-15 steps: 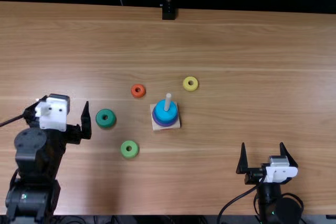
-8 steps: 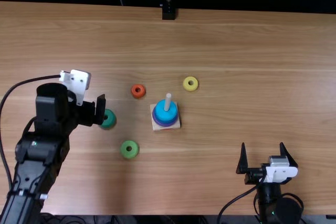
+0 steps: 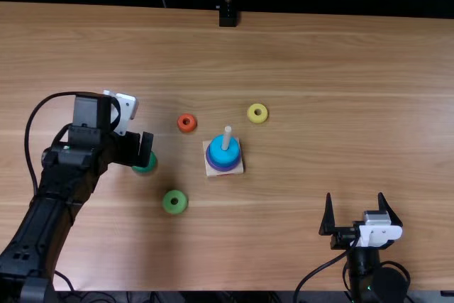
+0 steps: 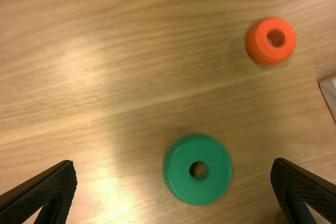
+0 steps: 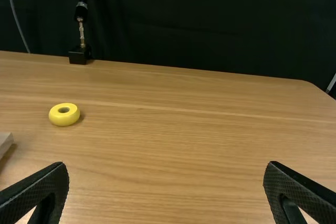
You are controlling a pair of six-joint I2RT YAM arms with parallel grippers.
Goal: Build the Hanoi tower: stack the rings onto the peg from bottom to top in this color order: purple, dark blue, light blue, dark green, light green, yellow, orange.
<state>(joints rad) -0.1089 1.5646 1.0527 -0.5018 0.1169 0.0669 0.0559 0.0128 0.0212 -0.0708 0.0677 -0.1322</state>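
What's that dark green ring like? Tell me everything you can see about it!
The dark green ring is round and chunky, with a small hole through its middle. It looks smooth, perhaps painted wood or plastic. It lies flat on the table, hole facing up, off the peg, near the orange ring and light green ring. The left end effector is open above it, and neither finger seems to touch it.
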